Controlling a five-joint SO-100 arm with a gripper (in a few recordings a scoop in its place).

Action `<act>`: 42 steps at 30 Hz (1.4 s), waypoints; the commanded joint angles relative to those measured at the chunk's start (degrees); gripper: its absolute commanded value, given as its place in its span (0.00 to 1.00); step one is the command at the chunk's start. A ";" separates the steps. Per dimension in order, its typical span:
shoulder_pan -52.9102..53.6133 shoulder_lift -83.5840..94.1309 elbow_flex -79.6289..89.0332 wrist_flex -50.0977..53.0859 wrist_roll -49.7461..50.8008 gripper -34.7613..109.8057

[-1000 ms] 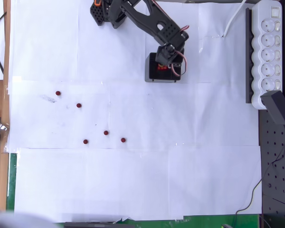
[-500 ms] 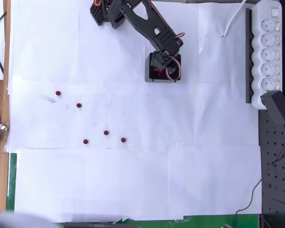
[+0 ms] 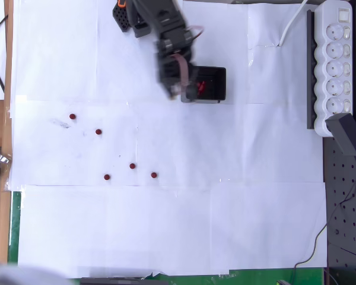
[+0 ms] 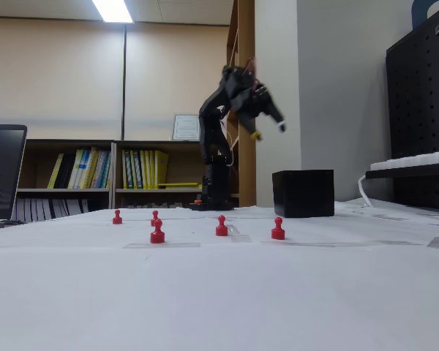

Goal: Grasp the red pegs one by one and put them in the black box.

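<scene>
Black two-finger gripper, motion-blurred: raised well above the white paper-covered table, beside the box; jaw opening cannot be told; nothing seen held.

Small square black plastic box: near the arm base; overhead view shows red pieces inside, too small to count.

Tiny dark red round-topped pegs: five, scattered on the paper, apart from the box. In the fixed view they stand upright, the box behind them.

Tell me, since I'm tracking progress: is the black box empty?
Not empty: red pieces show inside the black box from overhead. Their number cannot be told.
</scene>
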 commanded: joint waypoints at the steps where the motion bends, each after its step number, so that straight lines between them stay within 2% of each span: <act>1: 9.14 -1.41 -10.81 -17.84 11.60 0.37; 4: 13.27 0.79 -18.90 -29.97 18.63 0.37; 9: 18.19 8.09 -24.52 -48.08 23.73 0.37; 15: 22.68 17.40 -25.05 -60.03 28.48 0.36; 29: 24.17 33.31 -16.26 -70.93 26.81 0.36; 42: 25.40 41.31 -8.61 -72.42 27.60 0.36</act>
